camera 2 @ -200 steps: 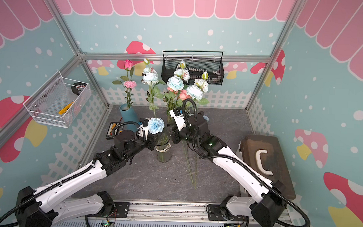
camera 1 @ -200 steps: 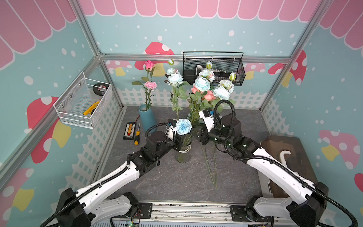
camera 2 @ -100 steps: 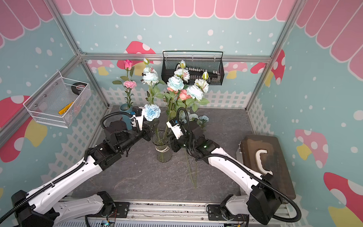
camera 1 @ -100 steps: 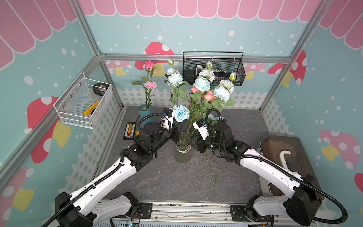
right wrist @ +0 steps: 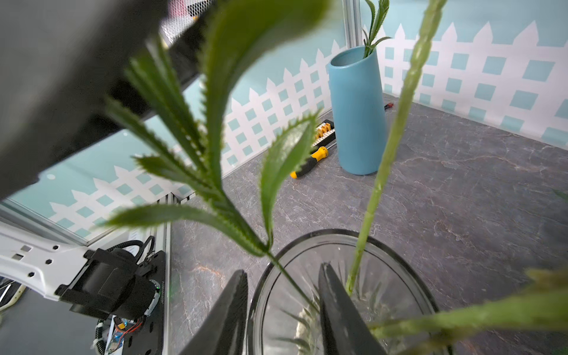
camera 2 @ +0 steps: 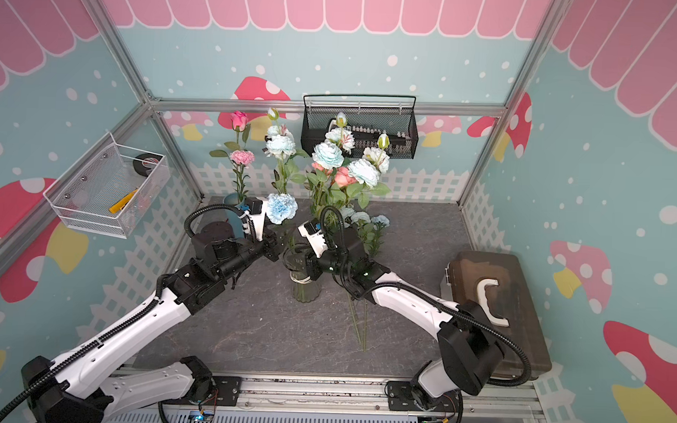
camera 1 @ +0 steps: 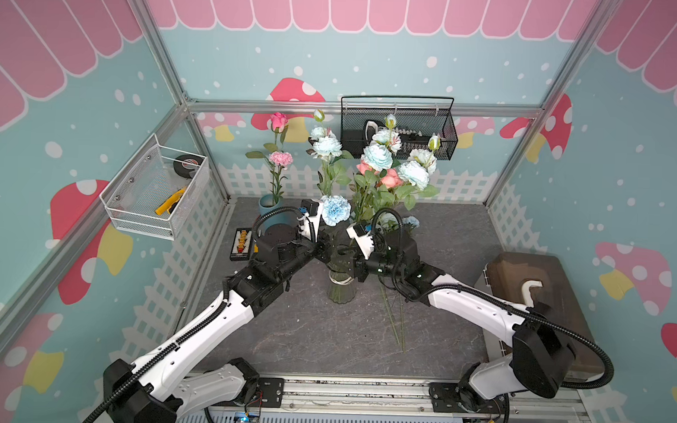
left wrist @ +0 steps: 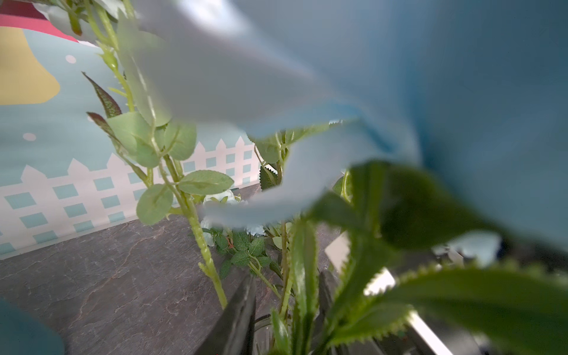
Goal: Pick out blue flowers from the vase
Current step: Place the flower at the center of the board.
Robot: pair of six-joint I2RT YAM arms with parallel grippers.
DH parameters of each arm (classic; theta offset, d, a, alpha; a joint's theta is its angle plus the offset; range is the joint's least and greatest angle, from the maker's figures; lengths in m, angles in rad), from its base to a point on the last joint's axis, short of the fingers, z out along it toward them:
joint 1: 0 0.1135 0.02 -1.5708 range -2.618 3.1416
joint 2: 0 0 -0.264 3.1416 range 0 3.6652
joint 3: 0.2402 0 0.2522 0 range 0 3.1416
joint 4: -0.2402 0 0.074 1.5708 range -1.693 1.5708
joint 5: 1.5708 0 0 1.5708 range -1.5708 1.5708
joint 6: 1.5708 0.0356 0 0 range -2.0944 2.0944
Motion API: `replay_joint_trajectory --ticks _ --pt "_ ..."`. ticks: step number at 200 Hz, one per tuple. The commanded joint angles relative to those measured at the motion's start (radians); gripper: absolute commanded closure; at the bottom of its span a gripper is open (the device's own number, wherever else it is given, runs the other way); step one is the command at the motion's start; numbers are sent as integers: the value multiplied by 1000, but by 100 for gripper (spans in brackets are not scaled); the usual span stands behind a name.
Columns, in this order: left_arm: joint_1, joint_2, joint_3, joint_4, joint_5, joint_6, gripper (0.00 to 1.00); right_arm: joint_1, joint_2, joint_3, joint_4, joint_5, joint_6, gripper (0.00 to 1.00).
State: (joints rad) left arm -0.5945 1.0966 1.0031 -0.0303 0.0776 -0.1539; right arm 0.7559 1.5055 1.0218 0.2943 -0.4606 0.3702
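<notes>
Sky-blue ruffled bloom, centre of a top view, stem seemingly pinched by left gripper; right gripper spread astride vase rim.

Stems crowd vase mouth; front tbl has loose stems.

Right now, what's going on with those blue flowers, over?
Left hand around green stem of pale blue ruffled flower, grip unclear. Right hand open, straddling rim of clear glass vase. Salmon roses crowd alongside.
</notes>
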Motion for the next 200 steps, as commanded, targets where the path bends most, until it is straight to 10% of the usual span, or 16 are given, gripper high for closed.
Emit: replay_joint_trajectory --ticks 1,55,124,200 --pt "9 -10 23 -3 26 -13 65 21 26 8 63 39 -26 63" --pt "11 -14 16 -9 27 -10 62 28 35 2 92 70 -23 92" --pt "10 -99 -48 -85 5 -25 2 31 -44 39 -20 127 -58 100" --pt "-74 -269 -248 -26 -48 -34 1 31 -122 212 -271 173 -118 100"
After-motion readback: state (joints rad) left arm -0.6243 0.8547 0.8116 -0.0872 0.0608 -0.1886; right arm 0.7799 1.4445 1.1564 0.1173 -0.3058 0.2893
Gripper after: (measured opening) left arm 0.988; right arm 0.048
